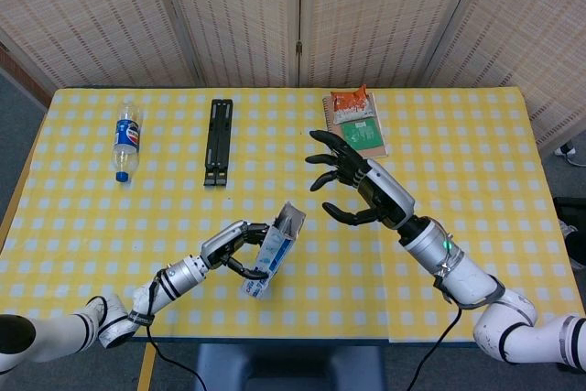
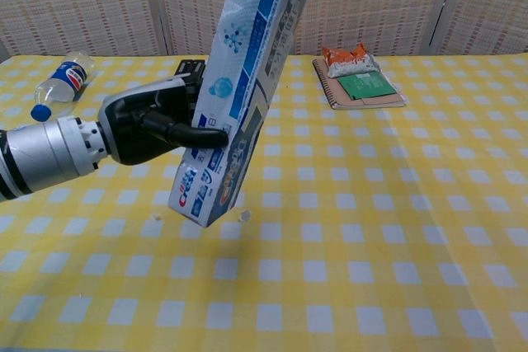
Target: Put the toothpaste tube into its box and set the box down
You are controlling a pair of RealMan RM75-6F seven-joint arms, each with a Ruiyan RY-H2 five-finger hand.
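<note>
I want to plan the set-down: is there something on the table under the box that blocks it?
Nothing visible blocks it. The left hand holds the box tilted above bare tablecloth. The bottle, black bar and notebook lie far off.

Staged tabletop test area, apparently a lab or studio rather than a lived-in room. A table with a yellow checked cloth [image 1: 476,135] fills the frame; woven folding screens [image 1: 302,16] close off the top edge. Unrelated props lie across the upper part: water bottle [image 1: 126,140], black stand [image 1: 219,141], notebook [image 1: 355,133], snack packet [image 1: 351,103].
</note>
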